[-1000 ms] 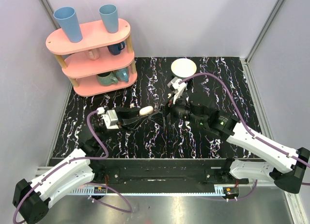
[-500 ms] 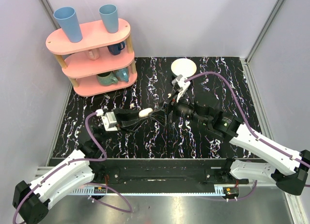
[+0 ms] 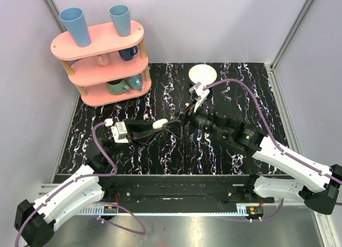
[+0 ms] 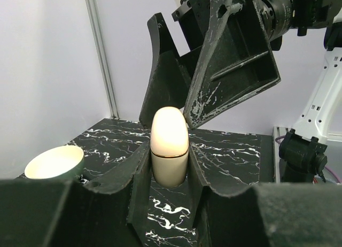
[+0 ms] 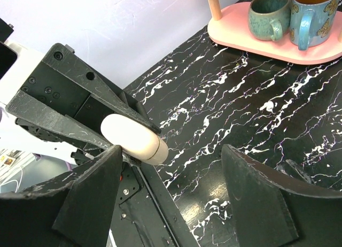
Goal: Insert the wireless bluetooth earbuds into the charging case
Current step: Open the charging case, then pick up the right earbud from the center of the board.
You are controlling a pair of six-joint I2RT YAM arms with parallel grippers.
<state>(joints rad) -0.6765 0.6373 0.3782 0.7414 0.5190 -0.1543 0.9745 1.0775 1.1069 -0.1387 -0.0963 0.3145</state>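
**Operator:** My left fingers (image 3: 149, 127), seen from overhead: what are they doing?

**Spotter:** You have them pinching the charging case (image 3: 160, 123), held off the worktop (image 3: 251, 86) near its middle. Your right fingers (image 3: 185, 118) are spread just beside the case and face it. They carry nothing.

**Operator:** And the earbuds?

**Spotter:** You won't find them from up there. A white bowl (image 3: 203, 74) sits at the far edge, but I cannot tell whether they lie in it.

**Operator:** Left wrist camera?

**Spotter:** The case (image 4: 169, 145) stands upright, and your two left fingers (image 4: 140, 175) clamp its lower half. The seam is a thin closed line, so your lid is shut. Your right fingers (image 4: 230, 65) hang wide apart above and behind it. One tip comes very near the top, though I cannot tell if it touches.

**Operator:** Right wrist camera?

**Spotter:** The case (image 5: 133, 139) lies just beyond the tip of the left one of your spread right fingers (image 5: 88, 193), and its rounded end pokes out of the left grip. The pink shelf (image 5: 256, 36) with mugs is well behind.

**Operator:** So how far along am I?

**Spotter:** Early, I'd judge. You have the case lifted and held out for the other arm. The lid is not yet open, and no earbud is held or seated. You have yet to open the lid, fetch both earbuds and seat them.
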